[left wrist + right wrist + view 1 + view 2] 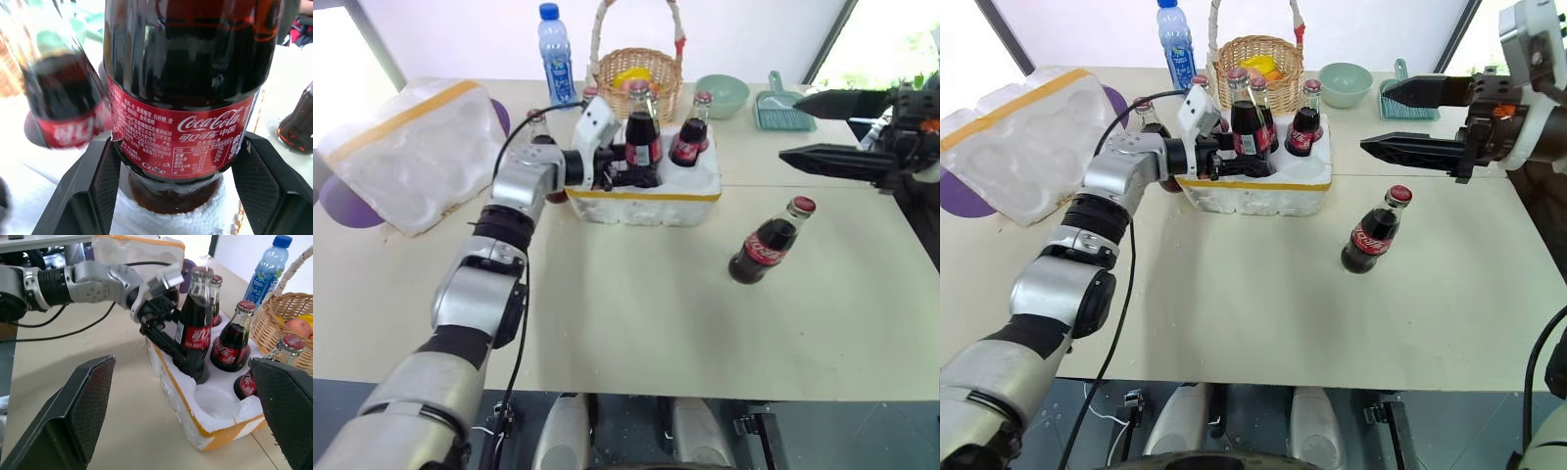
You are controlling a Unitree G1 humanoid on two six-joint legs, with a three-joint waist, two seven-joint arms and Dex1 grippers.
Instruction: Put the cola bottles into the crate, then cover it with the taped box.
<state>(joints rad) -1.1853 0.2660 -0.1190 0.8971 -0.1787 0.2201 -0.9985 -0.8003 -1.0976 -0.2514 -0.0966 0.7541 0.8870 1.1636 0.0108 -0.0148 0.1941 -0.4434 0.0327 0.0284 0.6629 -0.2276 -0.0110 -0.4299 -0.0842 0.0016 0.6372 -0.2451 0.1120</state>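
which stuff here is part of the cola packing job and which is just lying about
Job: cola bottles, crate, taped box, left gripper.
Lying about: water bottle, wicker basket, green bowl, dustpan.

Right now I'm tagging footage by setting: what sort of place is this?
Probably an indoor test or demo room: a plain light table by bright windows, set with staged props such as a wicker basket, a dustpan and a styrofoam crate.

Left gripper [628,176] fingers seemingly clamped; right gripper [800,127] fingers spread.
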